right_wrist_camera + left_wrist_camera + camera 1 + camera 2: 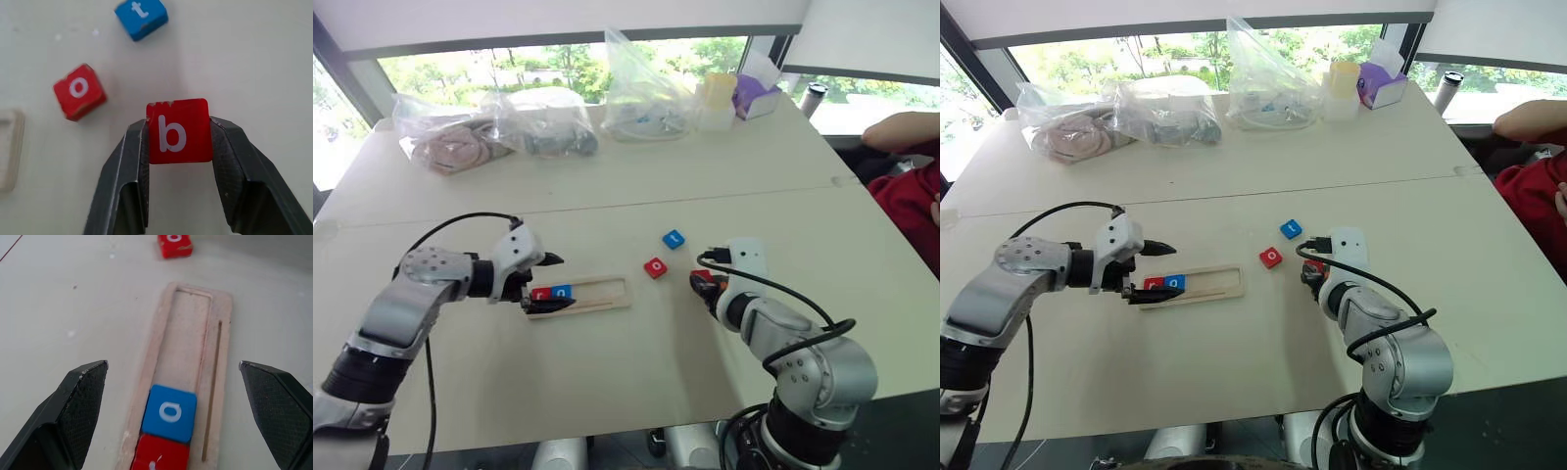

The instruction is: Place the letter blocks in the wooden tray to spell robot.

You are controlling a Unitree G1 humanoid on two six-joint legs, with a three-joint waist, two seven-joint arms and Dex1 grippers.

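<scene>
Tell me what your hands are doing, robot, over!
Right gripper shut on red square b block. Left gripper open over pale wooden tray; two blocks in. Nothing blocking.

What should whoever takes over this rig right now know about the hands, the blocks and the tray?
Left hand: open, hovering over the wooden tray's filled end.
Right hand: shut on the red b block, off to the tray's right.
Done: red block and blue o block sit side by side at the tray's left end.
Left: place b next, then the red o block and blue t block, both loose on the table between tray and right hand.
</scene>
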